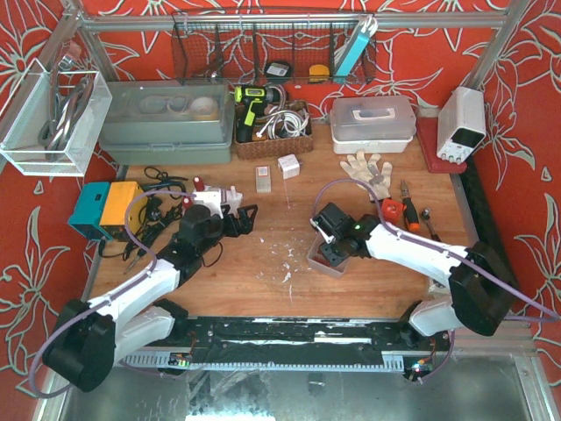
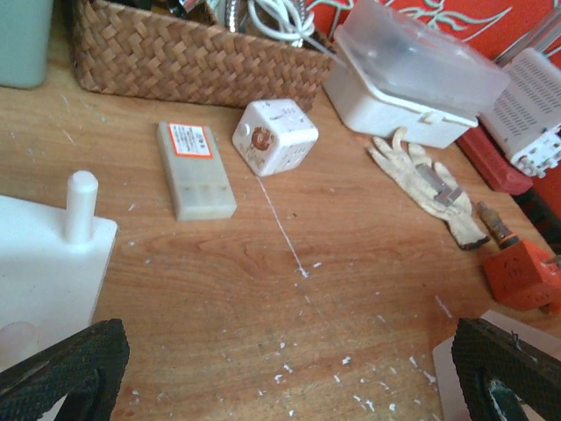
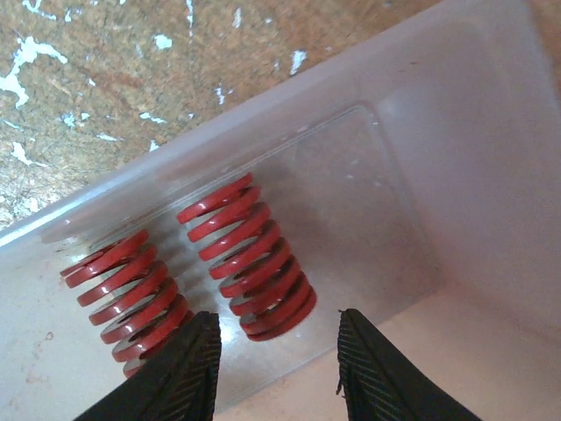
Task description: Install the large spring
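Note:
Two large red springs lie side by side in a clear plastic bin [image 3: 456, 175]: one [image 3: 250, 259] in the middle, one [image 3: 127, 294] to the left. My right gripper [image 3: 276, 368] is open and hangs just above the near end of the middle spring, touching nothing. In the top view the right gripper [image 1: 336, 246] is over the bin [image 1: 317, 261]. My left gripper [image 2: 289, 377] is open and empty above the bare wood. Beside it is a white fixture block [image 2: 44, 272] with an upright white peg [image 2: 80, 206]; the left gripper in the top view [image 1: 241, 219] is right of that fixture.
A small white box [image 2: 195, 168] and a white cube [image 2: 274, 136] lie ahead of the left gripper, with a wicker basket [image 2: 193, 57], a white lidded case [image 2: 412, 74] and a glove [image 2: 429, 184] behind. An orange tool [image 1: 392, 210] and a power supply [image 1: 462, 123] are at right.

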`<move>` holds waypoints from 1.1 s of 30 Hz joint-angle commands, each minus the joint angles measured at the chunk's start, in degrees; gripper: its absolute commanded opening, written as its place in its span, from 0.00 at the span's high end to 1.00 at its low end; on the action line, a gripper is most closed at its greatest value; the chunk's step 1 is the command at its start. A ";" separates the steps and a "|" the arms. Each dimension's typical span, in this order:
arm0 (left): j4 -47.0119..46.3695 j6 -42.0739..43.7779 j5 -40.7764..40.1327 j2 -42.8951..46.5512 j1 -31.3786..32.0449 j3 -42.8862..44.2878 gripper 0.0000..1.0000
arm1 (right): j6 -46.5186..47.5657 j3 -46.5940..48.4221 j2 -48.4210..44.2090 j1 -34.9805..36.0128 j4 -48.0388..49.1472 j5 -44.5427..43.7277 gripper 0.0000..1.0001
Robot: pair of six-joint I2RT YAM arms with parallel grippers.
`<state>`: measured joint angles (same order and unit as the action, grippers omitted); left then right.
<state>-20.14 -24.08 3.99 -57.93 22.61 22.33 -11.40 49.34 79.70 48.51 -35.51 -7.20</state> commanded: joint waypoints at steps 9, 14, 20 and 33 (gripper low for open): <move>-1.04 -0.86 -0.71 3.57 0.54 -0.81 0.00 | 1.63 1.81 8.65 -1.11 2.02 3.02 0.56; -0.91 -0.86 -1.09 3.60 0.59 -0.80 0.00 | 0.91 2.82 11.25 -1.82 1.85 2.74 0.58; -0.68 -0.97 -1.16 4.02 0.59 -0.82 0.00 | 1.08 3.05 11.90 -2.47 2.74 3.72 0.73; -0.57 -5.00 -5.93 4.29 0.60 -2.78 0.00 | 2.79 2.28 3.33 -2.69 0.06 2.67 1.00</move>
<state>-20.25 -26.59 1.43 -54.59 22.94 21.17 -9.47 51.05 87.18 46.13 -33.45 -3.86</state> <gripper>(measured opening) 0.999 0.334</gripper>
